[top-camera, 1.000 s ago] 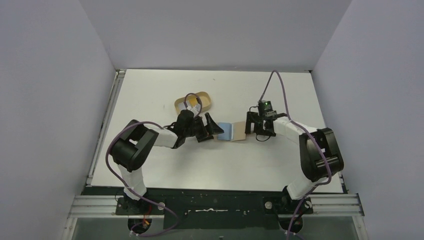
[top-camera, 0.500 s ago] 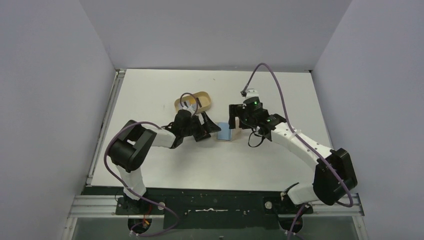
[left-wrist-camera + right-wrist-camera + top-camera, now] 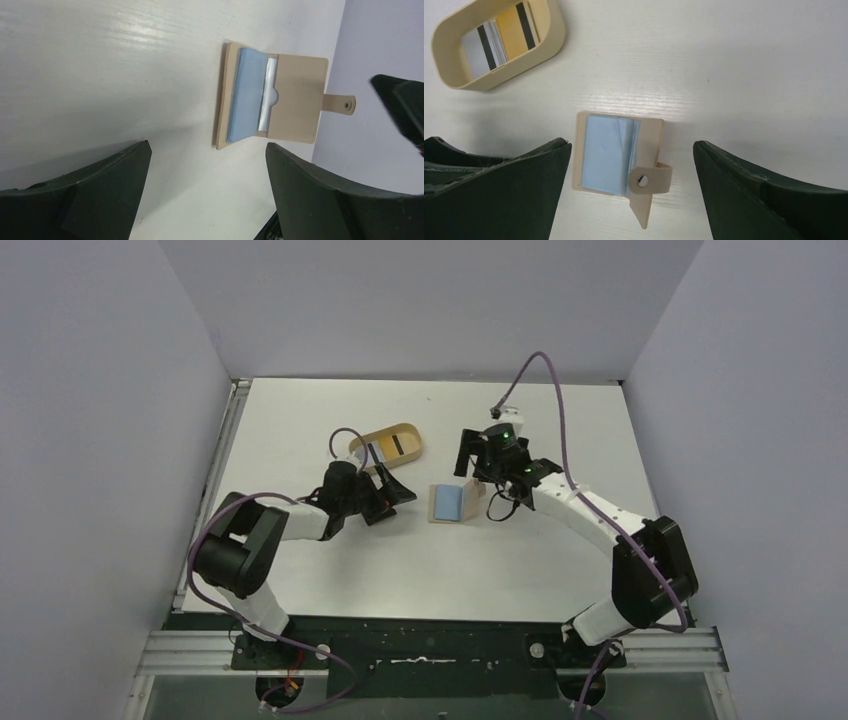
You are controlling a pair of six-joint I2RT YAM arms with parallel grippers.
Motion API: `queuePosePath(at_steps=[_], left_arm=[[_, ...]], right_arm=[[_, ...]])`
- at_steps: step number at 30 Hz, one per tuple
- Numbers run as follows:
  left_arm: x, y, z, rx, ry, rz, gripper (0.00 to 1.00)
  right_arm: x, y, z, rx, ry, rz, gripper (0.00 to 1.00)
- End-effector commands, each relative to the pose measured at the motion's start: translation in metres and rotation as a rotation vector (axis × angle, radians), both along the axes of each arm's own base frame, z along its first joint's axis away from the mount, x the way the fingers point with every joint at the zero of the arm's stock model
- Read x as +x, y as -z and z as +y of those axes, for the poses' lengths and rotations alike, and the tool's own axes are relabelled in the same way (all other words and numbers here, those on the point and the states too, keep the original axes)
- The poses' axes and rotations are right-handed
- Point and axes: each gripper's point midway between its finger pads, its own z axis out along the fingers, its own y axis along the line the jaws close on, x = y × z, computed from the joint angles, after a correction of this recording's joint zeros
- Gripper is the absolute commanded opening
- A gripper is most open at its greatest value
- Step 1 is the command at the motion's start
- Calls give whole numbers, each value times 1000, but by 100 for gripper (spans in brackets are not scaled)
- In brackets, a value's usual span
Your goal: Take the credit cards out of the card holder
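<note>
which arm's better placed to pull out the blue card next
Probably right: the right hand hangs open above and just beyond the tan leather folding wallet, light blue plastic card lying in it. The left hand sits off to the side.

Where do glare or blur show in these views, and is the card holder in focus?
Left wrist: glare streaks the table at top; card holder sharp; left claw dark, little detail. Right wrist: bright patch on the table above the sharp card holder. Top external: even light, soft shadows, no glare.
</note>
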Motion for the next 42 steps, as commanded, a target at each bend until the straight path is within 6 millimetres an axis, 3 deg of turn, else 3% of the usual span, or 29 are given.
queuePosePath(at_steps=[1,3,4,5,7,8,10,15,19,22,25,29,37,42], left_arm=[[-11,7,13,80,7,21,85],[-12,5,14,88,12,14,85],[-12,4,14,90,14,13,85],[-13,3,15,91,16,10,85],[-12,0,15,90,19,5,85],[-13,-2,15,90,21,2,85],[-14,-4,17,92,20,-1,85],[-16,-6,24,88,9,-4,86],[-19,-4,30,87,4,5,86],[-22,1,32,90,3,19,86],[-23,4,32,85,5,28,86],[-24,5,33,81,8,34,86],[-22,6,33,81,16,36,86],[-23,6,34,87,19,34,86]], right_arm=[[3,-115,6,-265,74,-377,100],[-2,-135,8,-267,92,-460,100],[-3,-132,2,-229,143,-460,100],[-3,-123,-8,-177,214,-436,100],[8,-92,-4,-43,124,-331,100],[9,-75,7,8,33,-241,100],[6,-46,21,-63,-35,-82,97],[1,-6,59,-207,-110,39,97],[-2,-8,90,-252,-158,27,97],[-6,6,101,-310,-182,77,96],[-9,29,102,-372,-192,147,90],[-16,53,86,-475,-160,221,85],[-25,75,60,-532,-105,288,89],[-24,88,55,-497,-94,307,94]])
